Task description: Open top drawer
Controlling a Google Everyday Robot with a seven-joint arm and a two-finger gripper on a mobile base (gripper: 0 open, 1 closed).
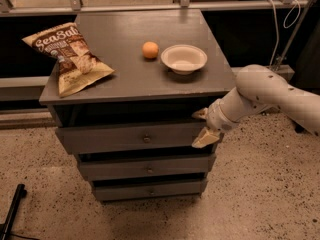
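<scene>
The top drawer (115, 139) is the widest grey front under the cabinet top, with a small round knob (146, 139) at its centre. Its front stands about flush with the cabinet. My gripper (202, 127) is at the right end of that drawer front, well to the right of the knob. Its two pale fingers are spread one above the other, the upper fingertip (200, 114) near the drawer's top edge and the lower fingertip (205, 138) against the front's right end. It holds nothing.
On the cabinet top (125, 79) lie a chip bag (70, 56), an orange (150, 50) and a white bowl (184, 58). Two narrower drawers (147, 169) sit below. A dark pole (12, 209) lies on the speckled floor at lower left.
</scene>
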